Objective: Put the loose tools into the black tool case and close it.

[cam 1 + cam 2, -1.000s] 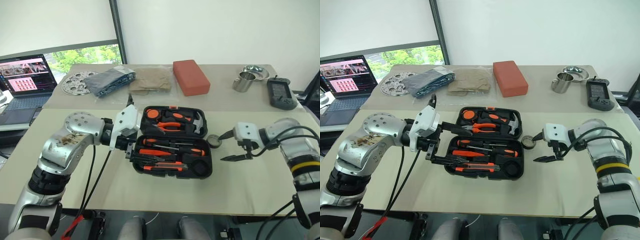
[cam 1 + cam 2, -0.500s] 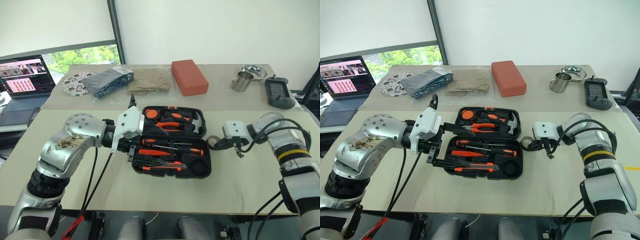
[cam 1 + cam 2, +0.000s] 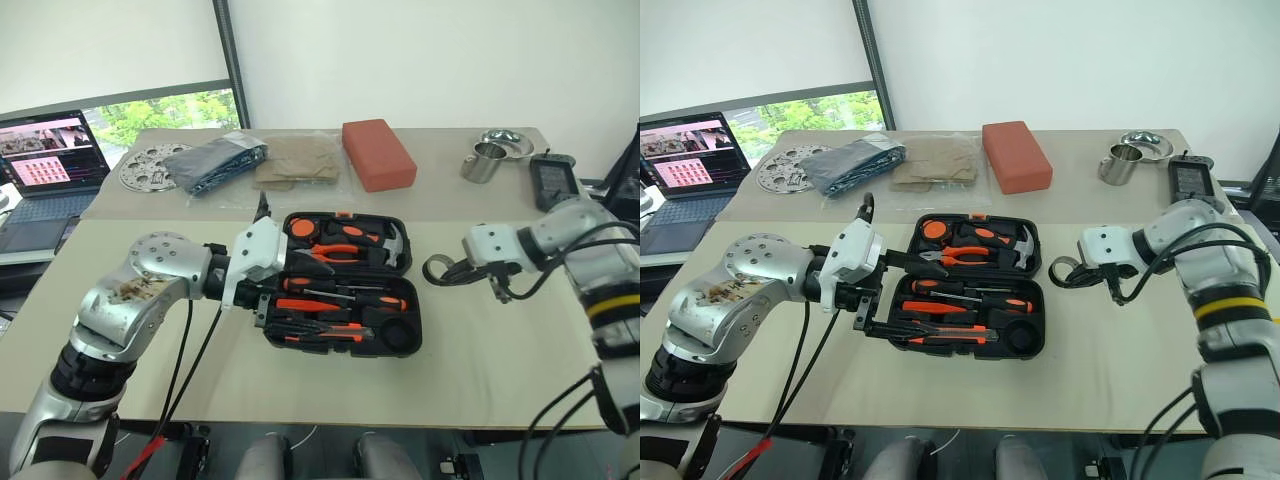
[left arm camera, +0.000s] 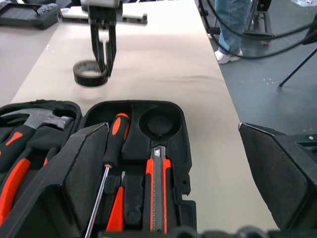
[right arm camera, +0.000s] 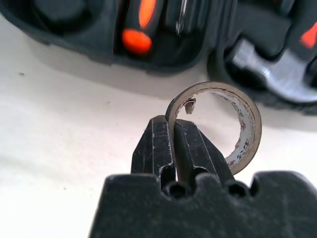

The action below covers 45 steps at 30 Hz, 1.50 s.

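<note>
The black tool case (image 3: 392, 229) lies open at the table's middle. Orange-and-black screwdrivers (image 3: 340, 300) and a utility knife (image 4: 156, 188) sit in its front half, and the round slot (image 4: 156, 119) is empty. Pliers and a hammer fill the rear half. My right gripper (image 5: 174, 130) is shut on the wall of the dark tape roll (image 5: 250, 134). It holds the roll just above the table, to the right of the case (image 3: 437, 268). My left gripper (image 3: 902, 290) stands open at the case's left edge, its fingers spread over the front half and holding nothing.
On the far table lie a red-orange block (image 3: 378, 153), a metal cup (image 3: 482, 160), a black handheld device (image 3: 552, 180), bagged items (image 3: 220, 160) and a perforated metal disc (image 3: 145, 165). A laptop (image 3: 50, 150) stands at the far left. A person's legs (image 4: 230, 29) stand beyond the table's right end.
My right gripper has shut on the tape roll and lifted it off the table beside the case. The left arm has stayed in place.
</note>
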Motion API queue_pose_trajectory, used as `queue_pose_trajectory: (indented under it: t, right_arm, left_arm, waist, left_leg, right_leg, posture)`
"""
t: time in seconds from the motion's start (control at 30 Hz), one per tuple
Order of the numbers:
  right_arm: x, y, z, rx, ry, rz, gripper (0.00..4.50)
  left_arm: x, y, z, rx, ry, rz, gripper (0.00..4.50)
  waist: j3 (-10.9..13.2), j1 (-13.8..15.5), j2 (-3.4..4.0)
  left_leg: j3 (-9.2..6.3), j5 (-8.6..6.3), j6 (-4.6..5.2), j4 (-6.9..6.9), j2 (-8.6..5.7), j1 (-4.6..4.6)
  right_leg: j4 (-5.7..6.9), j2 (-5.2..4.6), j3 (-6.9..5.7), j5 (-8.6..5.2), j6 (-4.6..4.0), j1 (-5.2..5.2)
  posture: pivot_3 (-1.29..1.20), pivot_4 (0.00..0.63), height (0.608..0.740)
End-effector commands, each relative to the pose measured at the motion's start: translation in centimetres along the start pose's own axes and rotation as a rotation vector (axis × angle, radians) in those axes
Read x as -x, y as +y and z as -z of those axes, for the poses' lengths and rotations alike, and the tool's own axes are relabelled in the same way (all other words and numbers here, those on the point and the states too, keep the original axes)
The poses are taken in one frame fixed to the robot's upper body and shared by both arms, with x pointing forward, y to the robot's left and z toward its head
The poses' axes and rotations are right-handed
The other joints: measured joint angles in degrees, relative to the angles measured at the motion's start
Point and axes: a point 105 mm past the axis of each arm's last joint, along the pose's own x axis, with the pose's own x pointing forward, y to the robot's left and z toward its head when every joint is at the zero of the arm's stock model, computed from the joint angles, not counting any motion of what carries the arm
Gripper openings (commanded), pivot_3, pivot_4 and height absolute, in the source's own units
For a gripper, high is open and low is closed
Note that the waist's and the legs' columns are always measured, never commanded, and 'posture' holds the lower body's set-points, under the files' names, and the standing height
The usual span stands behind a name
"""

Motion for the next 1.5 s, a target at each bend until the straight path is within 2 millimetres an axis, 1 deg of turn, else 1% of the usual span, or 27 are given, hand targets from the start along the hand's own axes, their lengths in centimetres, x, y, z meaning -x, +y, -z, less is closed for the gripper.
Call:
queue_pose_trajectory:
  t: [0.03,0.13,0.27,0.53,0.67,0.7,0.73,0.83,0.9,0.93,0.97,1.03,1.07,1.1,1.17,1.27,1.33,1.4,1.43,1.5]
  right_arm:
    - [-0.9,2.1,-4.5,0.059,-0.087,-0.127,0.04]
    - [-2.3,3.8,-5.4,0.083,-0.062,-0.182,0.04]
    - [-3.5,4.5,-5.9,0.075,-0.054,-0.189,0.04]
    - [-4.1,3.9,-5.9,0.067,-0.039,-0.162,0.04]
    - [-4.3,3.9,-5.9,0.072,-0.035,-0.173,0.04]
    - [-4.4,4.0,-6.1,0.071,-0.043,-0.178,0.77]
    - [-4.5,4.1,-6.2,0.071,-0.05,-0.182,0.87]
    - [-4.5,4.0,-6.5,0.071,-0.055,-0.186,1.92]
    - [-4.4,4.0,-6.3,0.071,-0.047,-0.188,2.7]
    - [-4.3,4.0,-6.3,0.071,-0.043,-0.189,2.8]
    - [-4.2,3.8,-6.3,0.069,-0.043,-0.184,3.31]
    - [-3.9,3.5,-6.3,0.058,-0.05,-0.167,3.94]
    - [-3.7,3.2,-6.3,0.047,-0.056,-0.153,4.34]
    - [-3.4,2.8,-6.3,0.033,-0.066,-0.132,4.42]
    - [-2.7,1.7,-6.3,-0.022,-0.113,-0.061,4.42]
    - [-1.6,-0.2,-5.8,-0.166,-0.208,0.044,4.42]
    - [-0.6,-1.7,-4.0,-0.275,-0.243,0.147,4.42]
    - [0.0,-2.8,-1.8,-0.374,-0.228,0.238,4.42]
    - [0.3,-3.5,-1.1,-0.461,-0.262,0.286,4.42]
    - [0.6,-4.6,-0.3,-0.574,-0.31,0.342,4.42]
  left_arm:
    - [-0.1,0.0,-0.8,-0.045,-0.019,0.027,4.5]
    - [-0.2,0.0,-0.8,-0.05,-0.016,0.039,4.5]
    - [-0.3,0.0,-0.7,-0.054,-0.012,0.048,4.5]
    - [-0.2,-0.1,-0.5,-0.055,-0.004,0.049,4.5]
    - [-0.1,-0.2,-0.3,-0.053,-0.002,0.045,4.5]
    - [-0.1,-0.2,-0.3,-0.052,-0.001,0.044,4.5]
    - [-0.1,-0.1,-0.3,-0.052,-0.001,0.042,4.5]
    - [0.0,-0.1,-0.2,-0.055,0.003,0.035,4.5]
    - [0.0,-0.1,-0.2,-0.055,0.004,0.034,4.5]
    - [0.0,-0.1,-0.2,-0.055,0.004,0.033,4.5]
    - [0.1,0.0,-0.2,-0.059,0.002,0.025,4.5]
    - [0.3,0.3,-0.1,-0.055,0.001,0.003,4.5]
    - [0.5,0.6,0.0,-0.045,0.001,-0.013,4.5]
    - [0.8,0.9,0.2,-0.029,-0.006,-0.034,4.5]
    - [1.8,2.1,0.7,0.044,-0.047,-0.105,4.5]
    - [3.4,4.0,2.5,0.117,-0.061,-0.225,4.5]
    - [4.4,5.7,4.4,0.196,-0.065,-0.327,4.5]
    - [5.0,6.9,6.4,0.272,-0.041,-0.398,4.5]
    - [5.3,7.6,7.1,0.339,-0.055,-0.424,4.5]
    - [6.0,9.4,8.0,0.427,-0.088,-0.508,4.5]
  waist:
    - [0.0,-0.18,0.0]
    - [0.02,-0.2,-0.04]
    - [0.03,-0.02,-0.04]
    - [0.04,-0.05,-0.07]
    - [0.04,-0.01,-0.07]
    - [0.04,0.0,-0.07]
    - [0.05,0.0,-0.07]
    - [0.05,-0.04,-0.08]
    - [0.05,-0.03,-0.08]
    - [0.05,-0.03,-0.08]
    - [0.05,-0.04,-0.08]
    - [0.05,-0.05,-0.08]
    - [0.05,-0.03,-0.08]
    - [0.05,-0.02,-0.08]
    - [0.06,-0.09,-0.1]
    - [0.06,-0.25,-0.1]
    - [0.06,-0.19,-0.1]
    - [0.06,-0.1,-0.13]
    - [0.07,0.02,-0.13]
    - [0.07,0.17,-0.13]
  left_leg:
    - [-0.03,0.0,0.0,0.01,0.01,-0.01]
    - [-0.03,0.0,0.0,0.05,-0.02,-0.04]
    - [-0.04,0.0,0.0,0.13,-0.04,-0.03]
    - [0.0,0.0,0.0,0.11,-0.03,-0.04]
    - [0.01,0.0,0.0,0.11,-0.03,-0.05]
    - [0.02,0.0,0.0,0.11,-0.04,-0.05]
    - [0.01,0.0,0.0,0.11,-0.04,-0.05]
    - [0.01,0.0,0.0,0.11,-0.03,-0.05]
    - [0.01,0.0,0.0,0.11,-0.04,-0.05]
    - [0.01,0.0,0.0,0.11,-0.04,-0.05]
    - [0.01,0.0,0.0,0.11,-0.04,-0.05]
    - [0.01,0.0,0.0,0.11,-0.03,-0.05]
    - [0.01,0.0,0.0,0.11,-0.03,-0.05]
    - [0.01,0.0,0.0,0.11,-0.03,-0.05]
    - [0.01,0.0,0.0,0.11,-0.04,-0.05]
    - [-0.04,0.01,0.01,0.1,-0.02,-0.01]
    - [-0.05,0.01,0.01,0.09,-0.02,0.02]
    - [-0.05,0.01,0.01,0.1,-0.03,0.03]
    - [0.0,0.01,0.01,0.1,-0.06,0.03]
    - [0.04,0.01,0.01,0.09,-0.07,-0.03]
  right_leg:
    - [-0.02,0.01,0.0,0.0,0.0,0.0]
    - [0.0,0.0,0.06,0.0,0.0,-0.01]
    - [-0.01,-0.02,0.02,-0.02,0.03,0.01]
    - [-0.02,0.01,-0.01,-0.03,0.02,-0.03]
    - [-0.02,0.01,-0.01,-0.03,0.02,-0.03]
    - [-0.02,0.01,-0.01,-0.03,0.02,-0.03]
    - [-0.02,0.01,-0.02,-0.03,0.02,-0.03]
    - [-0.02,0.01,-0.02,-0.03,0.02,-0.03]
    - [-0.02,0.01,-0.02,-0.03,0.02,-0.03]
    - [-0.02,0.01,-0.02,-0.03,0.02,-0.03]
    - [-0.02,0.01,-0.02,-0.03,0.02,-0.03]
    - [-0.02,0.01,-0.02,-0.04,0.02,-0.03]
    - [-0.02,0.01,-0.02,-0.04,0.02,-0.03]
    - [-0.02,0.01,-0.03,-0.04,0.02,-0.03]
    - [-0.01,0.01,-0.02,-0.04,0.02,-0.03]
    - [0.02,0.01,-0.02,-0.03,0.01,-0.04]
    - [0.02,0.01,-0.02,-0.03,0.0,-0.03]
    - [0.0,0.0,-0.03,-0.03,-0.01,0.0]
    - [0.0,-0.02,-0.03,-0.03,-0.01,0.0]
    - [-0.02,-0.03,-0.05,-0.02,-0.01,-0.05]
  posture:
    - [0.0,0.15,0.74]
    - [0.0,0.15,0.74]
    - [0.0,0.15,0.74]
    - [0.0,0.15,0.74]
    - [0.0,0.15,0.74]
    - [0.0,0.15,0.74]
    - [0.0,0.15,0.74]
    - [0.0,0.15,0.74]
    - [0.0,0.15,0.74]
    - [0.0,0.15,0.74]
    - [0.0,0.15,0.74]
    - [0.0,0.15,0.74]
    - [0.0,0.15,0.74]
    - [0.0,0.15,0.74]
    - [0.0,0.15,0.74]
    - [0.0,0.15,0.74]
    - [0.0,0.15,0.74]
    - [0.0,0.15,0.74]
    - [0.0,0.15,0.74]
    - [0.0,0.15,0.74]
